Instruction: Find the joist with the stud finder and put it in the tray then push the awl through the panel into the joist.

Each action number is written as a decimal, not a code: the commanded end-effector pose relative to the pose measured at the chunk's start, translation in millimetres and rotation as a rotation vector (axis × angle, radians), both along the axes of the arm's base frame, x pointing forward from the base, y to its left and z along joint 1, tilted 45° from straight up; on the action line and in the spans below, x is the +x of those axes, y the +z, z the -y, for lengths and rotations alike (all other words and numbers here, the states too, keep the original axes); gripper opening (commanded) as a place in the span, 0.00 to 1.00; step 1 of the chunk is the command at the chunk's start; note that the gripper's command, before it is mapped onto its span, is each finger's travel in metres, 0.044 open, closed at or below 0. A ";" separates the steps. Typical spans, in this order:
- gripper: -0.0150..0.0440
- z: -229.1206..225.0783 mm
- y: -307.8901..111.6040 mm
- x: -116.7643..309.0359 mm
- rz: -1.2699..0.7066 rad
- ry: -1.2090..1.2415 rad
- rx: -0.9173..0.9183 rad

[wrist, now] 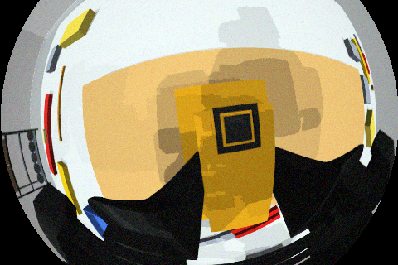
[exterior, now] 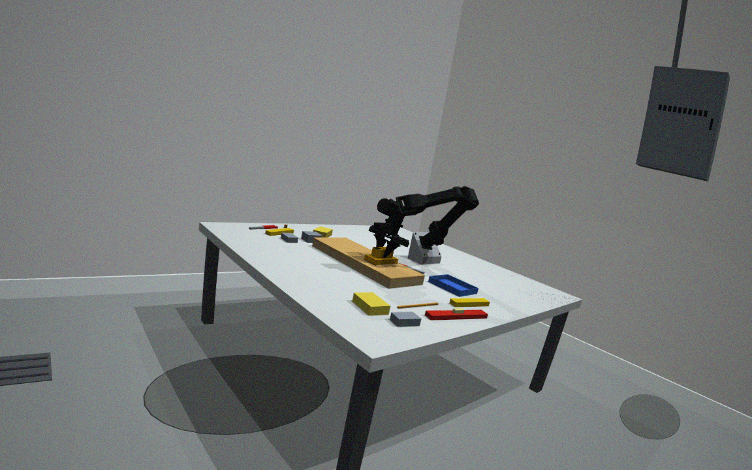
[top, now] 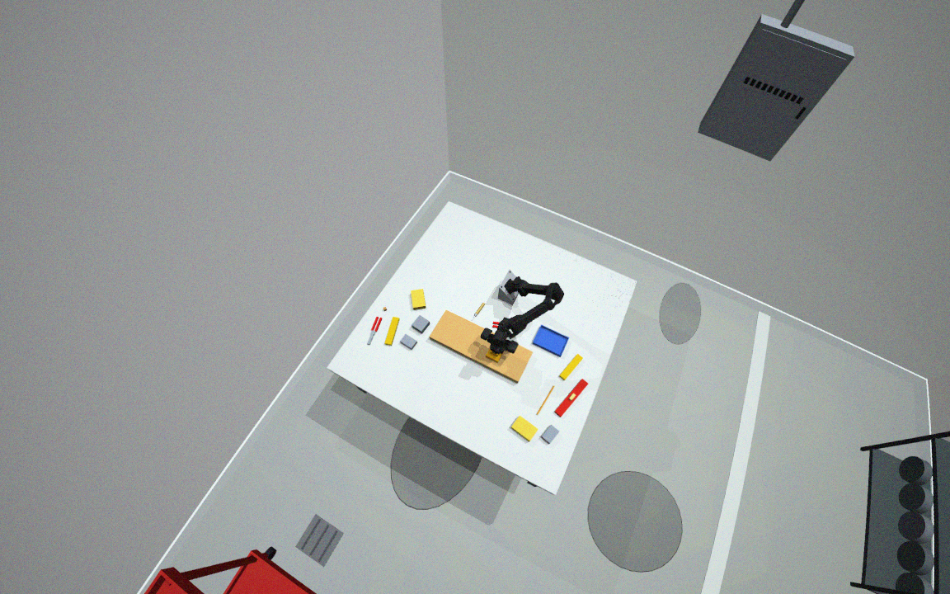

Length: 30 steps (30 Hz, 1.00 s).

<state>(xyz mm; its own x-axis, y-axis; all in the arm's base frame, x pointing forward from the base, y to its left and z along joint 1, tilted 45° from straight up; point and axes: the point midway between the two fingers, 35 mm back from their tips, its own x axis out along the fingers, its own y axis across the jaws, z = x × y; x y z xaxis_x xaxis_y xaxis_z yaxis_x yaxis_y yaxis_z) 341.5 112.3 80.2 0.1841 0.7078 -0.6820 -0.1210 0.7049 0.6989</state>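
Observation:
My gripper [top: 496, 349] [exterior: 384, 251] [wrist: 230, 151] is shut on the orange-yellow stud finder [top: 493, 356] [exterior: 377, 258] [wrist: 238, 178]. The stud finder is flat on or just above the wooden floor panel [top: 454, 331] [exterior: 337, 246] [wrist: 120, 132], towards the end nearer the tray; contact is hard to tell. Its square display shows dark in the wrist view, with a thin orange outline. The blue tray [top: 551, 341] [exterior: 452, 284] [wrist: 96, 221] holds nothing visible. The awl [top: 479, 309] lies on the table between panel and arm base, wooden handle showing; the wrist view does not show it. The joist is hidden.
Red-handled pliers [top: 496, 324] lie beside the panel, partly under the arm. Beyond the tray are a yellow bar [top: 571, 367] [exterior: 469, 301], a red level [top: 571, 397] [exterior: 455, 314] and a pencil [top: 545, 400]. Grey blocks [top: 420, 323] [top: 408, 341] sit off the panel's far end.

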 end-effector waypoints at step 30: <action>0.25 -79.1 79.6 -14.1 0.000 0.003 0.008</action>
